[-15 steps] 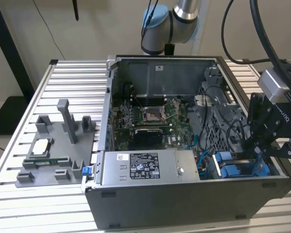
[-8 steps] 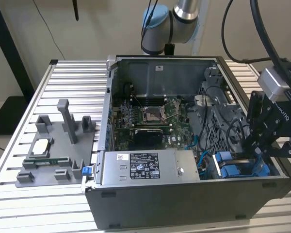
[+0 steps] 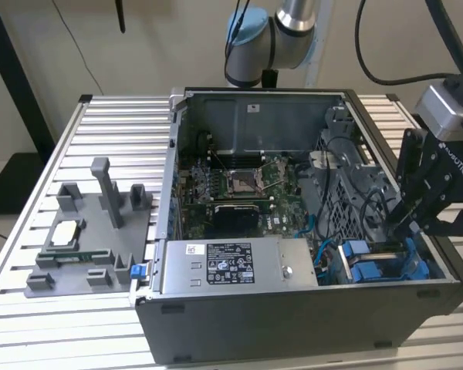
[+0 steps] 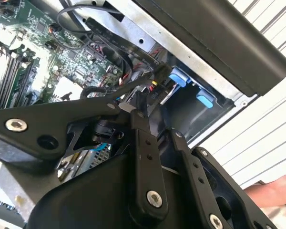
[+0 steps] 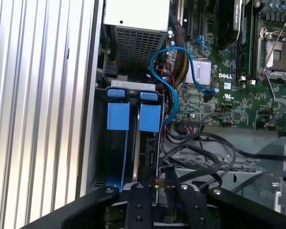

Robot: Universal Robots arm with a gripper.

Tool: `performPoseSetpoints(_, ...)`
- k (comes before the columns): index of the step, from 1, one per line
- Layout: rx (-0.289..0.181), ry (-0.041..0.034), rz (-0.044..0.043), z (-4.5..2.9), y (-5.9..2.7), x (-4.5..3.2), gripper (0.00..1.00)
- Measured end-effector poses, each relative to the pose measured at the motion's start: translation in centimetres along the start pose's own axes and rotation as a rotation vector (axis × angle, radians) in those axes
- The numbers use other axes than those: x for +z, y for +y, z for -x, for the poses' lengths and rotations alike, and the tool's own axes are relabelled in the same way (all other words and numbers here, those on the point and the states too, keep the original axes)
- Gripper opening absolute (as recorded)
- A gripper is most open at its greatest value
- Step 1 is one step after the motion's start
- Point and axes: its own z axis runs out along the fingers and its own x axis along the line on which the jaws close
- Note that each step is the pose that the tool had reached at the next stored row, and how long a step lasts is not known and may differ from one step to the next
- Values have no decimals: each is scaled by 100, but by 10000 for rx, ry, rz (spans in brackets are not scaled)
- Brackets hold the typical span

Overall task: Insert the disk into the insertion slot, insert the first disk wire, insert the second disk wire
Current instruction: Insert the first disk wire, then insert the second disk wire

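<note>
Well, my hand (image 3: 399,228) hangs at the exterior view's right, reaching down into the lower right corner of the open computer case (image 3: 293,331), which stands on the slatted table (image 3: 116,123). In the second wrist view my fingers (image 4: 144,138) are drawn narrow, their tips closing on a black plug (image 4: 159,75) with red and yellow leads. The pads are hidden behind the finger links, so the exact contact is hard to make out.

In the first wrist view the disk (image 5: 145,152) sits edge-on inside the insertion slot (image 5: 133,86). I can see just a dark strip of it below one of the two blue tabs (image 5: 150,118); its broad faces are hidden by the cage. Black cables (image 5: 200,152) loop just beside it and run under my finger links, where I lose them. A blue data cable (image 5: 171,86) curves over the motherboard (image 5: 229,95) nearby.

Toward the bottom centre of the exterior view lies the grey power-supply box (image 3: 239,266). A grey fixture tray (image 3: 100,239) rests on the table at the exterior view's left, well apart from me. A person's arm (image 4: 276,188) is cut off at the edge of the second wrist view.
</note>
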Motion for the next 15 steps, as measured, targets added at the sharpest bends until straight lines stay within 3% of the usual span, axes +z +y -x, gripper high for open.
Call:
performPoseSetpoints(3,0,-1,-1,6,9,-46,100)
performPoseSetpoints(15,0,-19,-12,5,-13,-51,100)
